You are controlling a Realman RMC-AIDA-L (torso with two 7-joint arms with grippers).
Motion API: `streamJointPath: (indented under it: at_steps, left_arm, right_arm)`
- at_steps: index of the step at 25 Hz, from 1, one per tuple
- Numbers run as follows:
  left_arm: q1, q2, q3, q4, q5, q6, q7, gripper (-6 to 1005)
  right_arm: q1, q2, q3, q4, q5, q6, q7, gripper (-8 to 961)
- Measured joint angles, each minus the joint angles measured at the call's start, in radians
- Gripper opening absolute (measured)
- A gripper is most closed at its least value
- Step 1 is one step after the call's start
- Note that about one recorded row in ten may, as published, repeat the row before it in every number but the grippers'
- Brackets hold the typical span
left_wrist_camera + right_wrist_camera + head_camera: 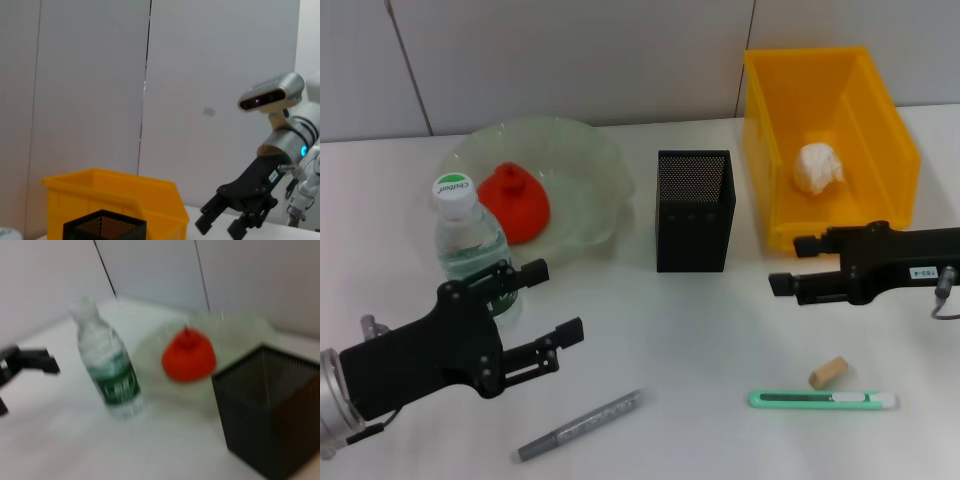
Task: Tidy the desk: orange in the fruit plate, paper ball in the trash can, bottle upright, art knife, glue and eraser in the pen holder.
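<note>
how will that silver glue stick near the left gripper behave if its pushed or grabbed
The glue stick is a slim cylinder lying flat on the table, so it will probably roll when nudged sideways. It looks rigid and light. Its smooth, narrow body may slip unless gripped across its middle.

robot lab tabletop setup: plain white table [680, 320] against bare grey panel walls [90, 75], staged desk props like a mesh pen holder [694, 211] and yellow bin [825, 140], the robot's own right wrist camera visible.
</note>
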Motion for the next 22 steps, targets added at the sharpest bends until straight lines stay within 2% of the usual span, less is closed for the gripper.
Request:
streamJointPath:
  at_steps: [2, 4, 5, 7, 13, 17, 22]
  left_arm:
    - [0.005, -0.002, -0.001, 0.0, 0.004, -0.008, 0.0, 780]
    - [0.007, -0.003, -0.001, 0.0, 0.004, -0.008, 0.0, 780]
    - [0.013, -0.004, -0.001, 0.0, 0.004, -0.008, 0.0, 780]
    - [0.016, -0.004, -0.001, 0.0, 0.004, -0.008, 0.0, 780]
    - [0.023, -0.005, -0.001, 0.001, 0.002, -0.01, 0.0, 780]
    - [0.028, -0.005, -0.001, 0.004, 0.001, -0.01, 0.0, 780]
    - [0.034, -0.005, -0.001, 0.006, -0.001, -0.009, 0.0, 780]
  right_arm:
    - [0.023, 0.006, 0.0, 0.116, -0.135, -0.073, 0.145, 769]
    - [0.031, 0.007, 0.0, 0.148, -0.166, -0.096, 0.18, 769]
    - [0.054, 0.011, 0.0, 0.213, -0.244, -0.151, 0.276, 769]
    - [0.077, 0.012, 0.0, 0.255, -0.305, -0.19, 0.351, 769]
    - [0.158, 0.014, -0.002, 0.328, -0.469, -0.331, 0.455, 769]
    - [0.221, 0.032, -0.013, 0.355, -0.622, -0.414, 0.509, 769]
    - [0.251, 0.044, -0.013, 0.357, -0.678, -0.462, 0.515, 768]
